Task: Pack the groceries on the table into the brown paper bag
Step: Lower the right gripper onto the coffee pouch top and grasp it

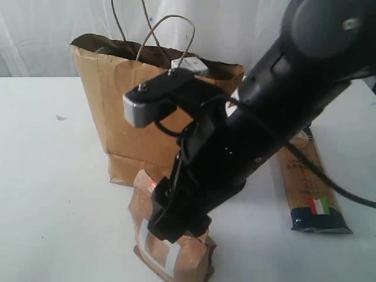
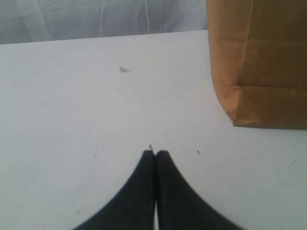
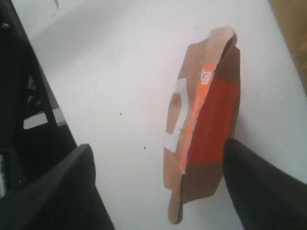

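- Your right fingers (image 1: pixel 176 230) stand apart, one on each side of the brown pouch (image 3: pixel 201 129), and they grip nothing.
- In the right wrist view, one finger (image 3: pixel 254 182) sits against or just beside the pouch's orange side; you cannot tell which. The other finger (image 3: pixel 67 191) is well apart from the face with the pale square frame.
- In the exterior view the pouch stands on the counter (image 1: pixel 53 194), at 6 o'clock from the brown paper bag (image 1: pixel 126 111) and near its base.
- Your right arm (image 1: pixel 282 100) slants down from 2 o'clock across the bag's front and hides much of the pouch's top.
- Your left fingers (image 2: pixel 158 158) are pressed together with nothing between them, over bare counter, with a lower corner of the bag near.
- The bag stands upright with its mouth open and its cord handles (image 1: pixel 176 26) raised. A corner of a small carton (image 1: pixel 189 63) shows above the rim at about the bag's 1 o'clock.
- The spaghetti packet (image 1: pixel 314 188) lies flat on the counter at 4 o'clock from the bag, well apart from the pouch.
- A small speck (image 1: pixel 60 117) lies on the counter at 9 o'clock from the bag.
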